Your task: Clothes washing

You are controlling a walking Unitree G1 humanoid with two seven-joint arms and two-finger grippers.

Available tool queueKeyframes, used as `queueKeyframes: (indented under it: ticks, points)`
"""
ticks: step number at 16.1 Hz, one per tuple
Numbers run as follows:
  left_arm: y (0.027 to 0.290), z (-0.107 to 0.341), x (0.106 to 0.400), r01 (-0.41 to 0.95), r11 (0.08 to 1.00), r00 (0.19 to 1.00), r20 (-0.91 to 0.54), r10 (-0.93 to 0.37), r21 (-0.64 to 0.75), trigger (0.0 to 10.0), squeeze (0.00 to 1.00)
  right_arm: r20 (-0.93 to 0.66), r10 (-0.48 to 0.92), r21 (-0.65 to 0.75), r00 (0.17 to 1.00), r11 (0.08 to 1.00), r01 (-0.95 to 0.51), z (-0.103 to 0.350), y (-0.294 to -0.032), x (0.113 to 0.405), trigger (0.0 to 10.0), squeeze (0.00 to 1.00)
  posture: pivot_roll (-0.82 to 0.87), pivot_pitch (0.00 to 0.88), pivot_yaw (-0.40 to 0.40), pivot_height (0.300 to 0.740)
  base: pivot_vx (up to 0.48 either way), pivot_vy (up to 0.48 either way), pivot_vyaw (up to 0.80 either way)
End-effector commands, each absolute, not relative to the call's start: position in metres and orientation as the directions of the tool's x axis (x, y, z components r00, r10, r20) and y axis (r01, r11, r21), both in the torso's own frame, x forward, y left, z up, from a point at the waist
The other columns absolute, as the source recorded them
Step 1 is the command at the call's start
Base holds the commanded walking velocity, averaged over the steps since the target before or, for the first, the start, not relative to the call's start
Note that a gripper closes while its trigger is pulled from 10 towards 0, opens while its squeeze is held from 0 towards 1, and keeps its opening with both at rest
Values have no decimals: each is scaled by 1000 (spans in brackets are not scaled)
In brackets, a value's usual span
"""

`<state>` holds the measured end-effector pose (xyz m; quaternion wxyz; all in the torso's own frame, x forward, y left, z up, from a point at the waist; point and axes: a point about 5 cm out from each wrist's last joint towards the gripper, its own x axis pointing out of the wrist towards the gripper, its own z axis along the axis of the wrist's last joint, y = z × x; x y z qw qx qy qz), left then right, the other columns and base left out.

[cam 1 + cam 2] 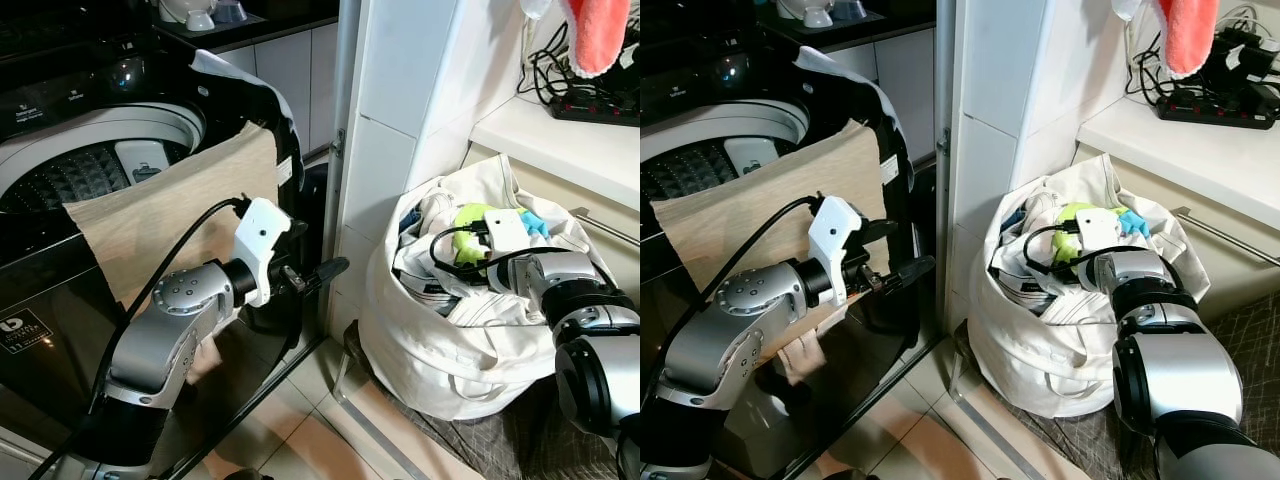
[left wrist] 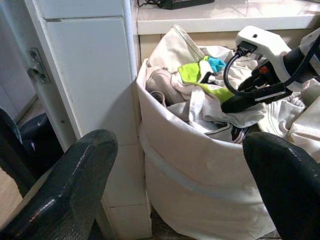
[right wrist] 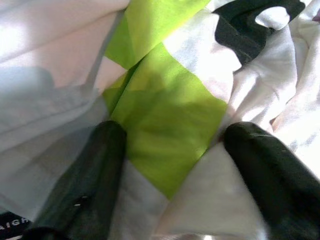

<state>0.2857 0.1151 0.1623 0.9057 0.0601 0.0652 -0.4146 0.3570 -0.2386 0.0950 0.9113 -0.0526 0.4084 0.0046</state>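
Right gripper (image 3: 172,150), fingers spread, presses into a lime-green garment (image 3: 165,125) atop the white laundry bag (image 1: 450,350). Left gripper (image 1: 320,275), fingers apart, hovers beside the washing machine (image 1: 90,160), draped with beige cloth (image 1: 170,210).

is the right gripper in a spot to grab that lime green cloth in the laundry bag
Probably yes. The right gripper is already down in the white laundry bag, its fingers open on either side of the lime green cloth, with nothing lying over that patch. Closing should catch it, perhaps with some white fabric too.
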Motion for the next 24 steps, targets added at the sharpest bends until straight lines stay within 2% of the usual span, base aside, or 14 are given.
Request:
queueKeyframes:
  ticks: [1, 7, 18, 24]
  points:
    - [112, 167, 285, 767, 635, 640, -170, -750, 87, 10000, 0, -746, -25, -79, 665, 995, -52, 97, -238, 358, 0, 0, 28, 0, -16, 740, 0, 0, 0]
    - [111, 167, 285, 768, 634, 639, -163, -752, 90, 10000, 0, -751, -4, -83, 661, 993, -88, 99, -238, 359, 0, 0, 24, 0, -14, 740, 0, 0, 0]
    - [107, 171, 285, 791, 609, 612, -138, -779, 64, 10000, 0, -716, -5, -43, 698, 998, -38, 114, -248, 363, 0, 0, 8, 0, -3, 740, 0, 0, 0]
    - [113, 178, 296, 729, 675, 685, -93, -723, 115, 10000, 0, -666, 33, -11, 745, 998, -54, 146, -259, 372, 0, 0, -5, 0, 9, 740, 0, 0, 0]
